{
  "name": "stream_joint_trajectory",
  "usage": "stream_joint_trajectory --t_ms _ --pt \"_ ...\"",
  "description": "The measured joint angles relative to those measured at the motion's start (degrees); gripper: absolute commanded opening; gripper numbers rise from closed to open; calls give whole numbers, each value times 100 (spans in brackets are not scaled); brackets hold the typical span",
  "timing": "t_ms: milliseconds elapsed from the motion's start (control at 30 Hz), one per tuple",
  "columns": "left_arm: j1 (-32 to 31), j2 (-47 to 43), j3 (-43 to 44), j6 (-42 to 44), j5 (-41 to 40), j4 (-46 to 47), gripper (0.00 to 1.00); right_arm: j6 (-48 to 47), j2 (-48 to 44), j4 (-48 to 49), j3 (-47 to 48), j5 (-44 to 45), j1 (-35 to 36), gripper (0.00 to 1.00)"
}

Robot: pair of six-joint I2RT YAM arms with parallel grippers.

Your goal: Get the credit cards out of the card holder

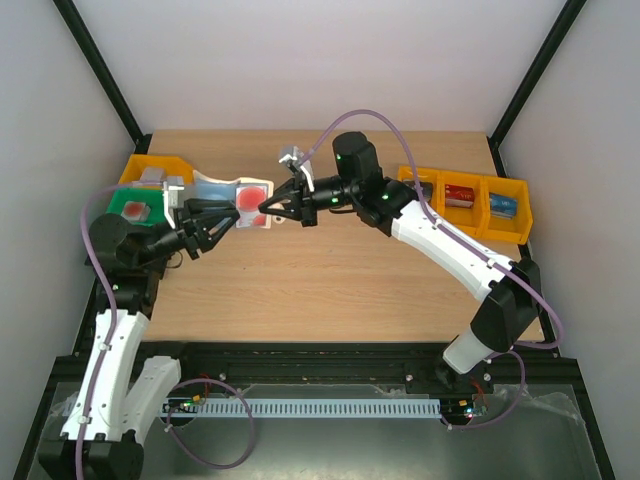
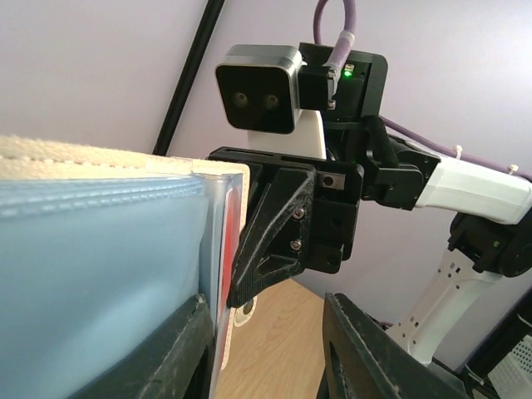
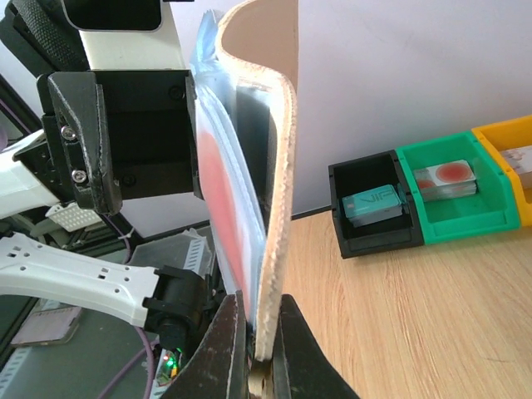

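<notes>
White arm links (image 1: 445, 243), black joints (image 1: 503, 308), purple cables (image 2: 349, 25), small, perhaps hex, screws (image 2: 297, 214).

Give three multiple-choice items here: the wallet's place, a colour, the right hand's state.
1. The wallet is: A lying flat; B held up in the air; C out of sight.
2. Its inside is: A blue; B green; C black.
3. The right hand is: A wide open; B shut on the wallet; C out of view.
1 B, it stands upright, gripped from the side; 2 A, blue lining fills the left wrist view; 3 B, its fingers pinch the wallet's edge.
</notes>
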Motion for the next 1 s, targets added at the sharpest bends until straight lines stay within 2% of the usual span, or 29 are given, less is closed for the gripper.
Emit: stream_joint_trajectory --t_ms 167,367,533,600,733,800,1000 --pt "2 -61 238 503 35 -634 32 20 -4 0 2 -48 31 2" --pt "-11 -291 745 2271 -555 -2332 32 -354 -79 -4 -4 -98 227 2" --pt "-125 -492 809 3348 -1014 -3060 30 -605 -111 -17 -81 -245 382 2" --pt "-164 -544 767 3517 -1086 -3119 24 -647 -109 -52 -103 -282 385 2" --pt "-208 -706 553 3657 -1276 -2907 5 -708 -109 -127 -105 -352 396 2" --pt "-210 -752 481 3641 -1342 -2780 2 -723 -109 -133 -107 -374 396 2" --pt "-214 -848 339 3442 -1268 -2507 2 -741 -184 -116 -188 -341 358 2"
